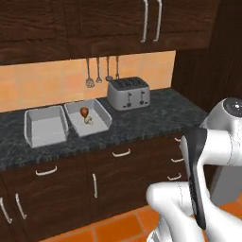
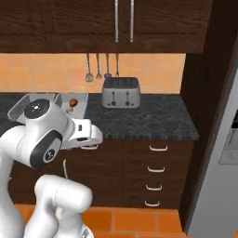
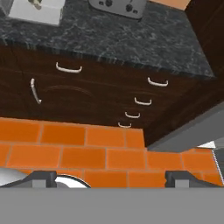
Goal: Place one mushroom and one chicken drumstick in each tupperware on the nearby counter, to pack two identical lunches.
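Note:
Two grey tupperwares stand side by side on the black marbled counter (image 1: 156, 116). The right tupperware (image 1: 100, 118) holds a reddish-brown chicken drumstick (image 1: 84, 112) and a beige mushroom (image 1: 88, 121). I see nothing inside the left tupperware (image 1: 45, 126). From the right base view the drumstick (image 2: 73, 102) shows in its tupperware (image 2: 80, 106) just past my arm. My gripper (image 3: 111, 179) is open with nothing between its fingertips (image 3: 41, 178). It hangs in front of the counter's drawers, over the orange tiled floor, well short of the tupperware (image 3: 37, 11).
A silver toaster (image 1: 128, 93) stands on the counter right of the tupperwares, under hanging utensils (image 1: 98, 71). Dark drawer fronts with curved silver handles (image 3: 140, 101) face me. A tall dark panel and a grey fridge (image 2: 223, 153) close off the right side.

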